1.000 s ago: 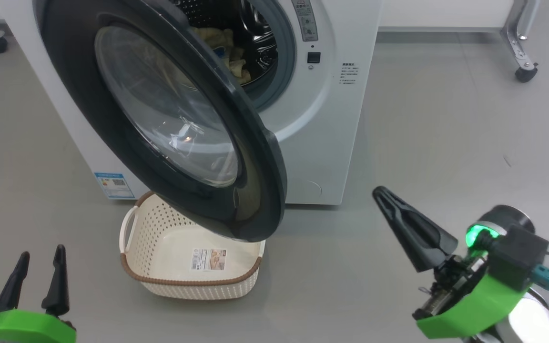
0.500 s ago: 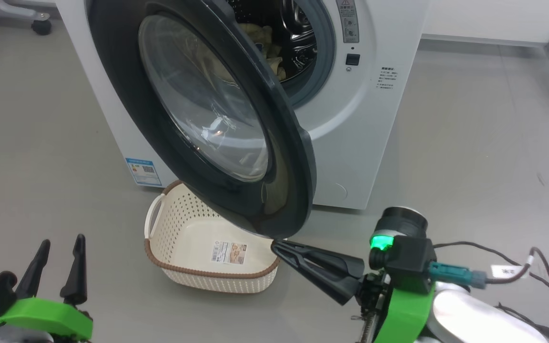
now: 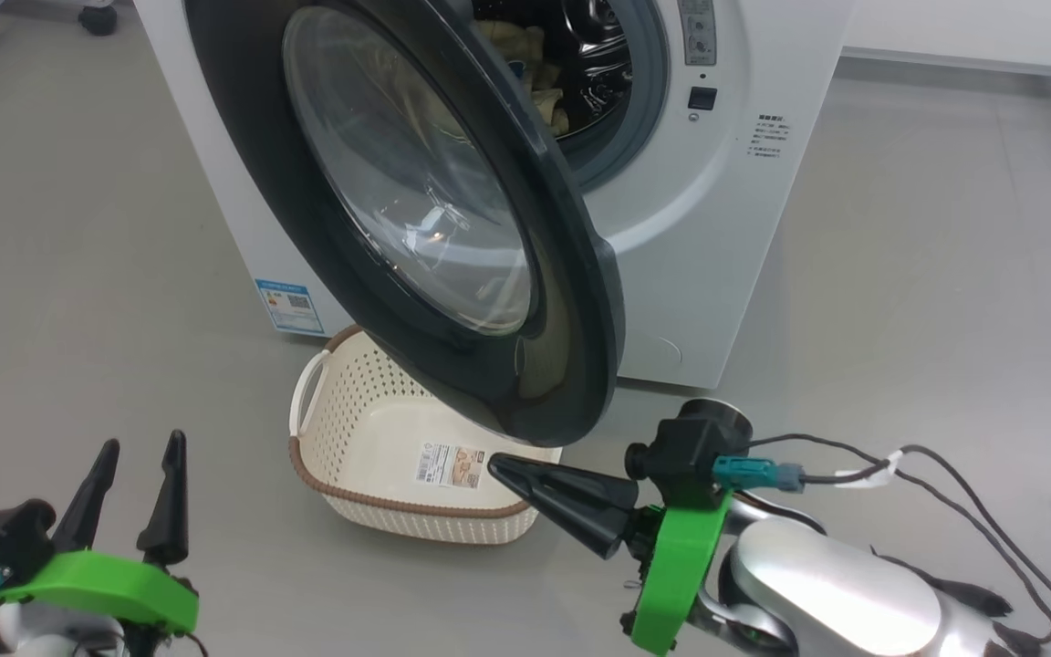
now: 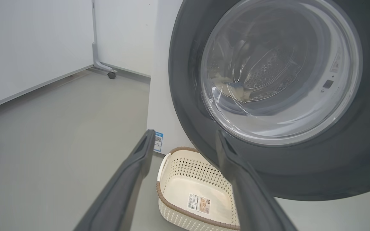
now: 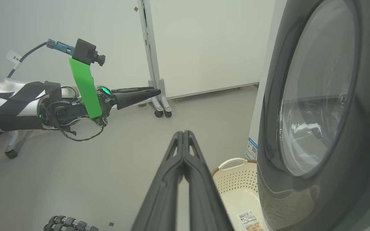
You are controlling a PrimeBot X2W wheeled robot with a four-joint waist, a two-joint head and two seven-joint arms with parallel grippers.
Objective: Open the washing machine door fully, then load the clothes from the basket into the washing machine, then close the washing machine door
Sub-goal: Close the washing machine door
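Head view: the door stands part open, swung out from the washer and hanging over the basket. The basket sits on the floor close against the washer's front and holds nothing but its label. The clothes lie in the drum, seen past the door's upper edge. Loading appears complete, and closing is judged to be the step in hand.

Change over the last second: the right hand, fingers pressed together and carrying nothing, has swung in from well right of the door. Its tip is now just under the door's lower rim, over the basket's right end, aimed left. Whether it touches the rim cannot be told. The camera also shifted, so the washer's drift across the picture is not a move. The door's angle looks unchanged.

The left hand hangs low at the near left, fingers spread and empty, well apart from the door.

Judgement: the right hand is setting up at the door's free edge to push it shut. A glancing contact on the glossy rim could slip.
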